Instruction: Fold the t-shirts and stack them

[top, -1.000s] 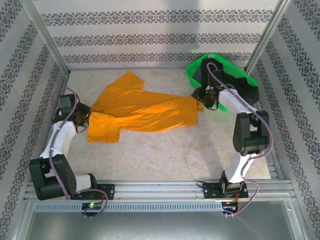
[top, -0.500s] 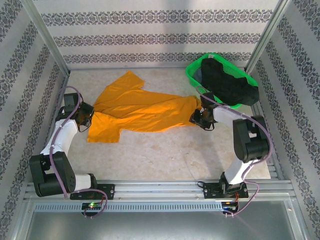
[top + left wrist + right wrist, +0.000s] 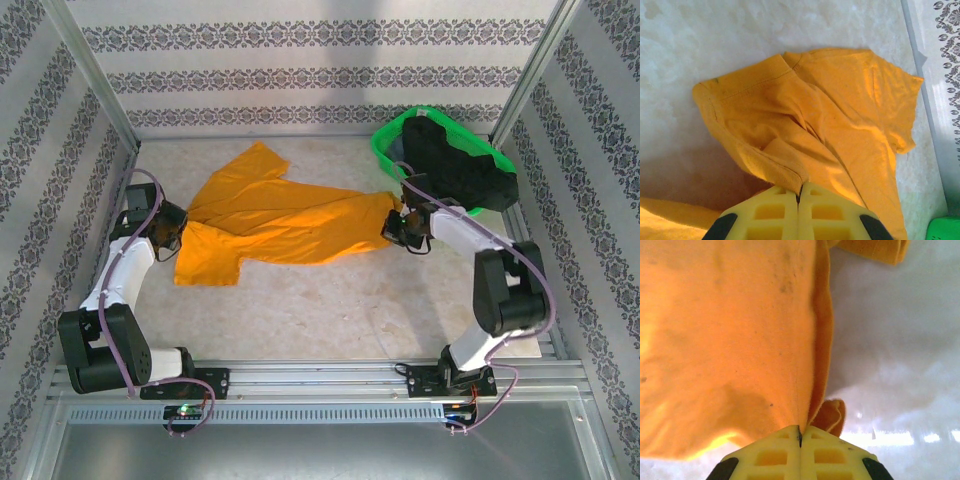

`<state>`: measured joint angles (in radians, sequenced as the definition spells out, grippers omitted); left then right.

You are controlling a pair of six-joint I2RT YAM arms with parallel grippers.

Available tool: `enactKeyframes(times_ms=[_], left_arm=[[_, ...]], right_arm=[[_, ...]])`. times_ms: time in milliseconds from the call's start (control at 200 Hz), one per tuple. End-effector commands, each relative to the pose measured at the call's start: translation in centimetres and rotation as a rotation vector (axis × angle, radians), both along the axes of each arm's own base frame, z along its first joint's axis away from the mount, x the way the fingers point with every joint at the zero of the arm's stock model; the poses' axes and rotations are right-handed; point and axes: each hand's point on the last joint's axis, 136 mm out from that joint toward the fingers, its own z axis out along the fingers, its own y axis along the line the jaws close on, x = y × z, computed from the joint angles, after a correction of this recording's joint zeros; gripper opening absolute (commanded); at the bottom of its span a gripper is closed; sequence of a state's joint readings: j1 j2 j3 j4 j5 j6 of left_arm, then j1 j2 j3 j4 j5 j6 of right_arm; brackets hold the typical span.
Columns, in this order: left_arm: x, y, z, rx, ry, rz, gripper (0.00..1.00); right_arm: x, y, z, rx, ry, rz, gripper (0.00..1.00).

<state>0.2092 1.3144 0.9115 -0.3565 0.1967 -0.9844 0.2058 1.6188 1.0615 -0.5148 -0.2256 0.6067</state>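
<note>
Now: right gripper [image 3: 800, 432] clenched on a thin fold at the orange t-shirt [image 3: 725, 330] edge, bottom centre of its wrist view. Likewise the left gripper [image 3: 799, 196], pinched shut on a bunched fold. The garment lies rumpled, centre-left on the table [image 3: 330, 310]. The black t-shirt [image 3: 455, 165] sits in the green basket [image 3: 383, 150], upper right. Risk (my guess): both bites look shallow, so pulling apart could slip an edge free, or spread the twisted cloth askew.
</note>
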Motion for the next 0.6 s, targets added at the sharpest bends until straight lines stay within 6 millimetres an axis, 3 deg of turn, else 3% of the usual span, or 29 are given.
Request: enactKeyframes(times_ms=[0, 235, 380, 525, 595], left_arm=[[0.4, 0.3, 0.8, 0.046, -0.003, -0.012, 0.0], [0.5, 0.4, 0.7, 0.061, 0.006, -0.026, 0.0], [0.2, 0.1, 0.1, 0.047, 0.017, -0.034, 0.0], [-0.1, -0.1, -0.6, 0.04, 0.031, -0.041, 0.0], [-0.3, -0.2, -0.8, 0.041, 0.038, -0.042, 0.0]], right_arm=[[-2.9, 0.2, 2.7, 0.018, 0.061, 0.008, 0.0], [-7.6, 1.2, 4.4, 0.122, 0.25, 0.051, 0.0], [-9.8, 1.3, 2.6, 0.134, 0.367, 0.06, 0.0], [-7.3, -0.5, -1.4, 0.05, 0.399, 0.026, 0.0], [-5.4, -0.7, -3.2, 0.013, 0.421, 0.03, 0.15]])
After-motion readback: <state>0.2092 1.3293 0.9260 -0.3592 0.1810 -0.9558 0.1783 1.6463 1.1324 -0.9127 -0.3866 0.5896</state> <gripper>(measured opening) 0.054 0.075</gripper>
